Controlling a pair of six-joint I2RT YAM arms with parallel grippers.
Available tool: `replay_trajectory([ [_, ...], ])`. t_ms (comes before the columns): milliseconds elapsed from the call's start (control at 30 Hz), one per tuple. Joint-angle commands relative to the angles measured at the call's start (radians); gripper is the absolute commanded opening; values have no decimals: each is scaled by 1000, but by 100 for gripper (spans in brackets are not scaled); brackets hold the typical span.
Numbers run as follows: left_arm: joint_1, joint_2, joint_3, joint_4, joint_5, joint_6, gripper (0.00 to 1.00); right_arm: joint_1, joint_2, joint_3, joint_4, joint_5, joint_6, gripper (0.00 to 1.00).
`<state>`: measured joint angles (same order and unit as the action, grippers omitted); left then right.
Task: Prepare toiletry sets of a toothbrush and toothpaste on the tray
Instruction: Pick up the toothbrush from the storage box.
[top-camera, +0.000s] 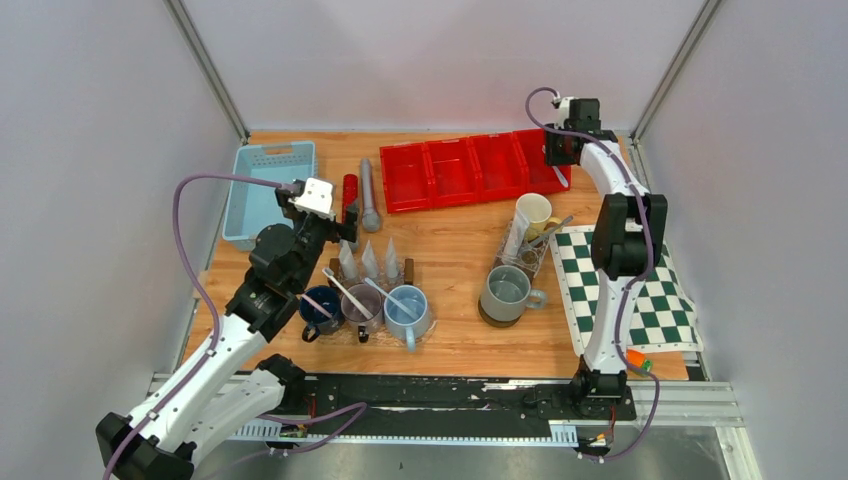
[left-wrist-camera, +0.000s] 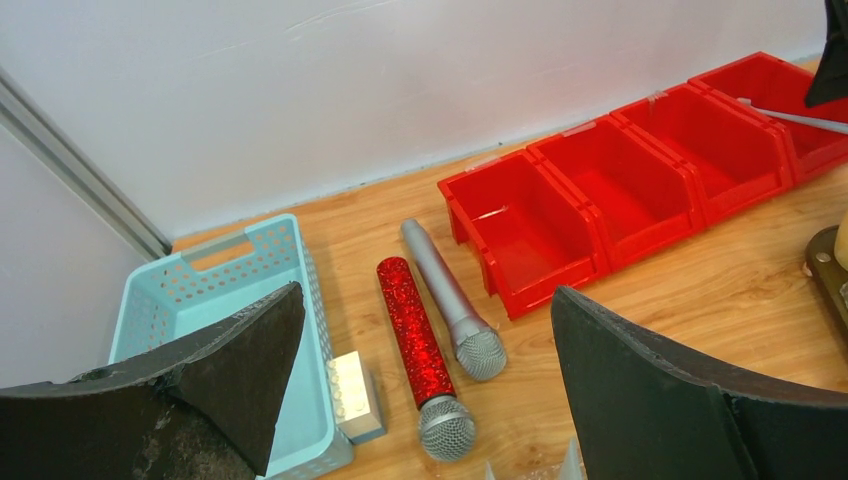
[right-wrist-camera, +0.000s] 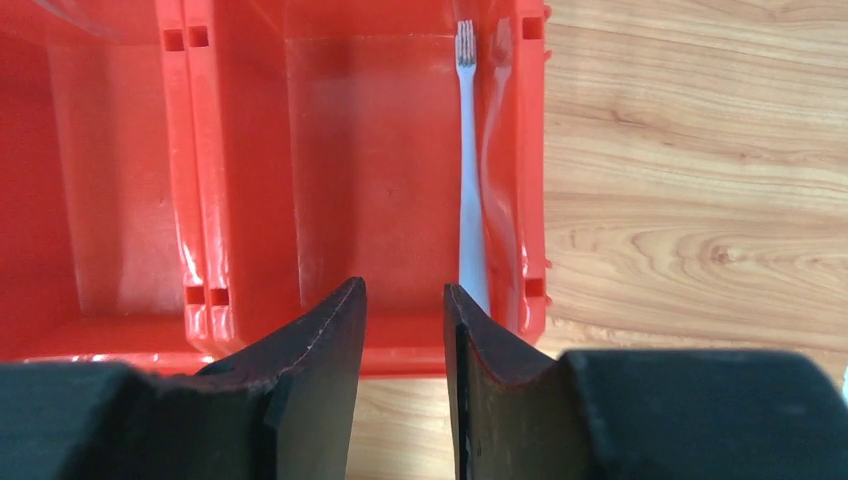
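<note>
Here, one toothbrush is shown lying in the rightmost compartment of the red tray. It is set lengthwise against the outer wall with its head toward the far end, presumably so that floor is left beside it for a tube. The right tool is held over the near edge of that compartment, its fingers a narrow gap apart with nothing between them. The handle end is seen just beside the right finger, not inside the gap. The left tool is spread wide and empty above the desk, near the supply. Three toothpaste tubes are counted standing just behind three mugs, in which three further brushes appear to be propped. Four compartments are counted and no tube is seen in any, so the first set is judged half made.
</note>
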<state>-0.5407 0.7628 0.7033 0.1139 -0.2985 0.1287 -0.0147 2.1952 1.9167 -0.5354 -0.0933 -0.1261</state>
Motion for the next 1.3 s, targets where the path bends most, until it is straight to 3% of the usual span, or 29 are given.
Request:
replay_trajectory([
  [0,4,2,-8,56,-11,27,100,9,50,82,6,49,-56,35],
  [300,4,8,-11,60,-10,30,100,48,144,127,50,222,-119,34],
  [667,5,14,-11,62,-8,30,100,60,214,118,44,158,-135,32],
  [767,5,17,-12,64,-8,29,100,65,218,116,41,137,-136,26],
  [1033,4,23,-13,64,-3,27,100,66,167,117,43,110,-110,0],
  [1267,4,18,-10,61,9,23,100,67,64,98,52,110,-72,0],
])
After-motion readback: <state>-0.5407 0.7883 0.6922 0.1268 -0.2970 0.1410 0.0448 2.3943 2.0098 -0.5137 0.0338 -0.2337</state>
